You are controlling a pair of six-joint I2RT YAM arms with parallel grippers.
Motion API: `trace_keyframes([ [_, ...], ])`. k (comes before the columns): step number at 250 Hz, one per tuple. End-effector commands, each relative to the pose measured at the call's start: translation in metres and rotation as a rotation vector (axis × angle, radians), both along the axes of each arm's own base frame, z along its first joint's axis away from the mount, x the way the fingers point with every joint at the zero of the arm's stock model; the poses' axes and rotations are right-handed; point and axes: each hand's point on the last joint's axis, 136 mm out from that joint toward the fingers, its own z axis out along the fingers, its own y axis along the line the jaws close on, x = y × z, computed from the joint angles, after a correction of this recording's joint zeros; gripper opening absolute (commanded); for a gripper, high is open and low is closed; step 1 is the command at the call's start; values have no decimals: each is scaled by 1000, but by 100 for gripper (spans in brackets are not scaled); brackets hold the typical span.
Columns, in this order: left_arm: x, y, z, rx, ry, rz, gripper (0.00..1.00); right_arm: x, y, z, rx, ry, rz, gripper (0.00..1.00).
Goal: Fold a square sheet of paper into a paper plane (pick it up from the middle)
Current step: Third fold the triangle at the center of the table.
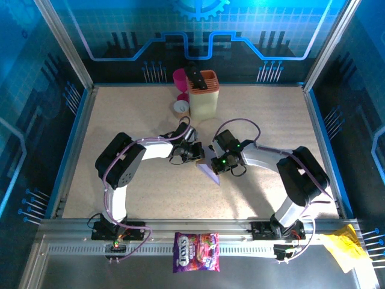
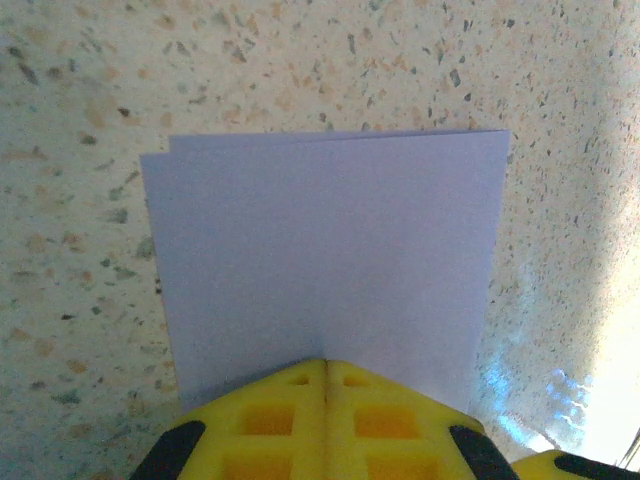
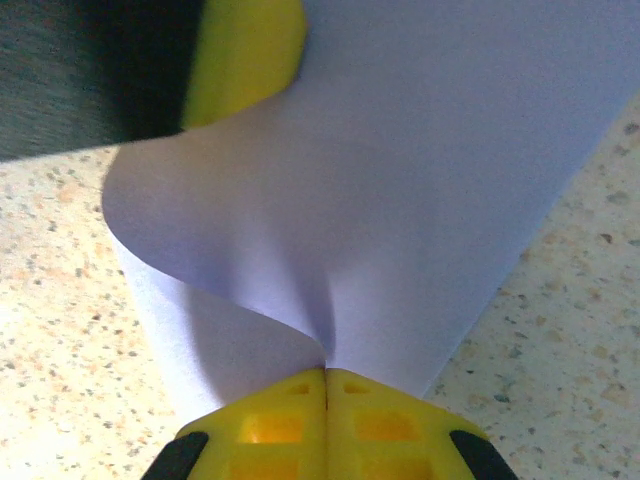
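Observation:
The pale lilac sheet of paper rests folded in half between the two arms on the middle of the table. In the left wrist view the sheet of paper shows two layers with slightly offset top edges, and my left gripper is shut on its near edge. In the right wrist view the sheet of paper curves in a loose loop, and my right gripper is shut on its edge. A yellow finger of the left gripper shows at the top left there. Both grippers meet at the paper.
A cream knife block, a pink cup and a small white cup stand at the back middle. A purple-pink sweets bag lies on the front rail. Yellow crumpled paper lies at the front right.

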Motion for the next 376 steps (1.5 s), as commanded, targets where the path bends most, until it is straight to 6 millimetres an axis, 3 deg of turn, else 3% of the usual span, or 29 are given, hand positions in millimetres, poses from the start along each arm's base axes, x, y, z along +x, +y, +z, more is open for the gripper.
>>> trace_keyframes([
  [1, -19, 16, -36, 85, 93, -3, 0, -3, -6, -11, -5, 35, -19, 0],
  [58, -18, 15, -32, 79, 87, -5, 0, -3, -6, -19, -14, 51, -22, 0],
  [66, -17, 15, -29, 76, 82, -3, 0, -11, -11, -27, -27, 72, -23, 0],
  [126, -2, 11, 24, -4, -34, 10, 0, -16, -14, -34, -31, 92, -27, 0],
  [161, -14, 10, 41, -64, -53, 15, 0, -18, -14, -35, -32, 99, -27, 0],
  [240, -54, -13, 44, -130, -55, -55, 0, -19, -15, -37, -36, 103, -24, 0],
  [305, -52, -20, 39, -133, -54, -57, 0, -19, -14, -38, -35, 107, -21, 0],
  [376, -53, -13, 21, -86, -47, -49, 0, -19, -14, -38, -35, 107, -22, 0],
])
